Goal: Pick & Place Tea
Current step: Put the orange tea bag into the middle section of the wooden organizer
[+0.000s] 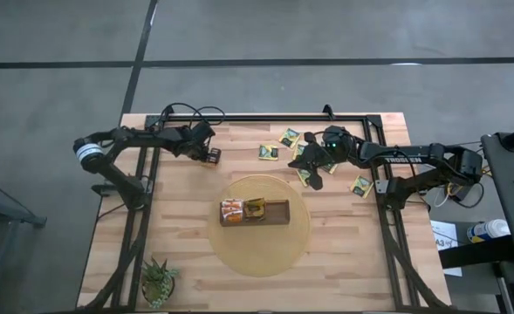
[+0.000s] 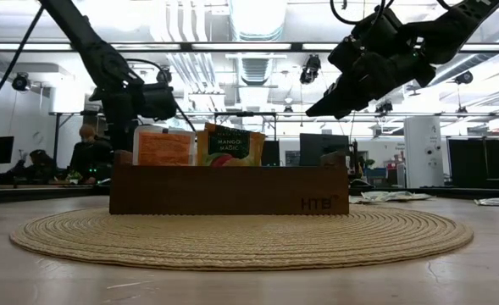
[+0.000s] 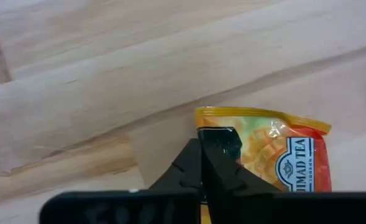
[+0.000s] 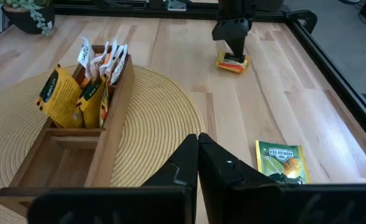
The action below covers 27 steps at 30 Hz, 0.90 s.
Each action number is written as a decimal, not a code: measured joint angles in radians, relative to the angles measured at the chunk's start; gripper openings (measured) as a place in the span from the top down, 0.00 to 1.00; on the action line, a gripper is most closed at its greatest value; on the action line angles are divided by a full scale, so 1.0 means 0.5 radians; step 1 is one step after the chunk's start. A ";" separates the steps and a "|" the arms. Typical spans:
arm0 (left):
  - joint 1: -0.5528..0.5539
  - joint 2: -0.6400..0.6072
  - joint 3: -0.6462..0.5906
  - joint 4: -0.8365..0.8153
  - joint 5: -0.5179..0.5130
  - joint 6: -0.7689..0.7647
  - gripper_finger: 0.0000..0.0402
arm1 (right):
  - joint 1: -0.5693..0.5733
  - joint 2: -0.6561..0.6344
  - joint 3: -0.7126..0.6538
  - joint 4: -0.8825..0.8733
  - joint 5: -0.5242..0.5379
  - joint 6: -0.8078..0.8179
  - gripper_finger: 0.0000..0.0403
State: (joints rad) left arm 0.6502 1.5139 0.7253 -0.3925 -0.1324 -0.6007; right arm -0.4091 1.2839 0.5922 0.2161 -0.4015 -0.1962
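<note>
I have the left gripper shut just over an orange tea sachet lying on the bare table — the right gripper hangs closed and empty above the loose sachets

Orange sachet flat on desk, under shut left claw. Green-yellow sachets loose on desk by right arm. Orange and yellow ones upright in box's end.
</note>
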 joint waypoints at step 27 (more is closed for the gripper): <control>-0.564 -0.123 0.851 -0.729 -0.586 0.330 1.00 | -0.007 -0.002 -0.011 -0.003 0.007 -0.005 0.98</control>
State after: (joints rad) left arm 0.3681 1.4525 1.1510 -0.7570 -0.4254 -0.4354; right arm -0.4126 1.2831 0.5868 0.2148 -0.3981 -0.1986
